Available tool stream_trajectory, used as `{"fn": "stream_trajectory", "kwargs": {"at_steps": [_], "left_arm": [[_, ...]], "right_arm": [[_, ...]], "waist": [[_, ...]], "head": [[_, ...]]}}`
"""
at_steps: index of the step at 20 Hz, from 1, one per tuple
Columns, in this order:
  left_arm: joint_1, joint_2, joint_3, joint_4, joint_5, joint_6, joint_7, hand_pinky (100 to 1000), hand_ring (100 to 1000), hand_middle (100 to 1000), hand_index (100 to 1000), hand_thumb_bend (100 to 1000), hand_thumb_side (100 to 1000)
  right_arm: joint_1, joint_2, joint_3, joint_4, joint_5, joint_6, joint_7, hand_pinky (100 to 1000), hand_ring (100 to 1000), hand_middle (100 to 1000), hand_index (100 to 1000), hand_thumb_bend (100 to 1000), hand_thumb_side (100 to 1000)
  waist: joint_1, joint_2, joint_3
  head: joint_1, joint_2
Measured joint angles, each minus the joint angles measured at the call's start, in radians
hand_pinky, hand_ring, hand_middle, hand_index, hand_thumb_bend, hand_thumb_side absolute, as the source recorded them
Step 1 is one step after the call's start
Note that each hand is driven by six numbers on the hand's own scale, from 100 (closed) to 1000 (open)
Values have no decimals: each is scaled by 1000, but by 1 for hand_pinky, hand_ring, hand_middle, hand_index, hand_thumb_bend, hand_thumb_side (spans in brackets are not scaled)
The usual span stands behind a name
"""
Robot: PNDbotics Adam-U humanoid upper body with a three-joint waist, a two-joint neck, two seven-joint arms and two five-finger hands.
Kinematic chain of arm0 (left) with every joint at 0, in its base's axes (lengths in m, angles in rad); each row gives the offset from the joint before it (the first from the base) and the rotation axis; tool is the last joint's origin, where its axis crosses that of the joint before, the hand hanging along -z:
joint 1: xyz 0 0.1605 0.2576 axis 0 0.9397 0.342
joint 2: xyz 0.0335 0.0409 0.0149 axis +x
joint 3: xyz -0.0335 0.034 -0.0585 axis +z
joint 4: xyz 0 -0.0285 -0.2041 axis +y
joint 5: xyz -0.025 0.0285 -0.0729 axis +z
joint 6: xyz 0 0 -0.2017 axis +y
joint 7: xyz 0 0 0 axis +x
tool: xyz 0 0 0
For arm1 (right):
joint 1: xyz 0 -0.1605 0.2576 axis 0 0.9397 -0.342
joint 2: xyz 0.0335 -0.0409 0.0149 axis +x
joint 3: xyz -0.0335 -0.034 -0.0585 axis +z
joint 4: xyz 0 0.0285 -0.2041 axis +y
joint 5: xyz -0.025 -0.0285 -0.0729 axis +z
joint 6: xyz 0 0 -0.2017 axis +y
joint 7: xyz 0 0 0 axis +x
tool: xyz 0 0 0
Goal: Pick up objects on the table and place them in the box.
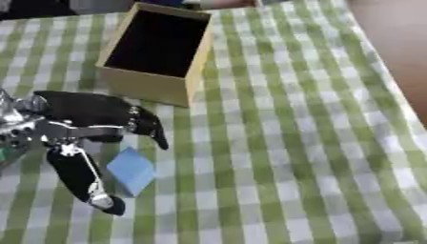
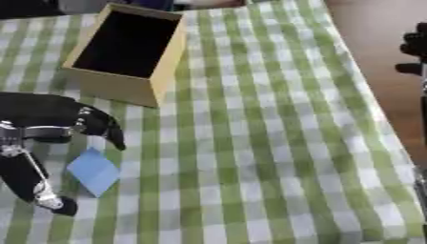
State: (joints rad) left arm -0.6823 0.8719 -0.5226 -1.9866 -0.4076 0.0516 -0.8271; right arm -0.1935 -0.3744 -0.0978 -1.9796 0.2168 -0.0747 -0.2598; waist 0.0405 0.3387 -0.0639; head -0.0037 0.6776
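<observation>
On green checked tablecloth, open box

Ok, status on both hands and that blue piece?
Left hand open, thumb and fingers spread either side of blue block, not gripping. Right hand idle at far right edge. Box open, path clear.

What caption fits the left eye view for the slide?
Left hand open around a blue block on the checked cloth, near the open box.
</observation>
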Motion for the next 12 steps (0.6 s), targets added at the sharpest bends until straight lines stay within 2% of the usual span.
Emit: {"fn": "stream_trajectory", "kwargs": {"at_steps": [5,12], "left_arm": [[6,-4,-10,17,-47,3,8,815,834,777,840,633,243],[13,-24,-29,92,-110,-34,33,777,809,761,824,570,178]], "right_arm": [[0,0,0,0,-2,0,0,678,778,741,869,100,1000],[-5,6,0,0,-7,0,1,678,778,740,870,100,1000]], "waist": [[-2,3,-3],[-3,10,-5]], "head": [[0,-2],[1,-6]]}}
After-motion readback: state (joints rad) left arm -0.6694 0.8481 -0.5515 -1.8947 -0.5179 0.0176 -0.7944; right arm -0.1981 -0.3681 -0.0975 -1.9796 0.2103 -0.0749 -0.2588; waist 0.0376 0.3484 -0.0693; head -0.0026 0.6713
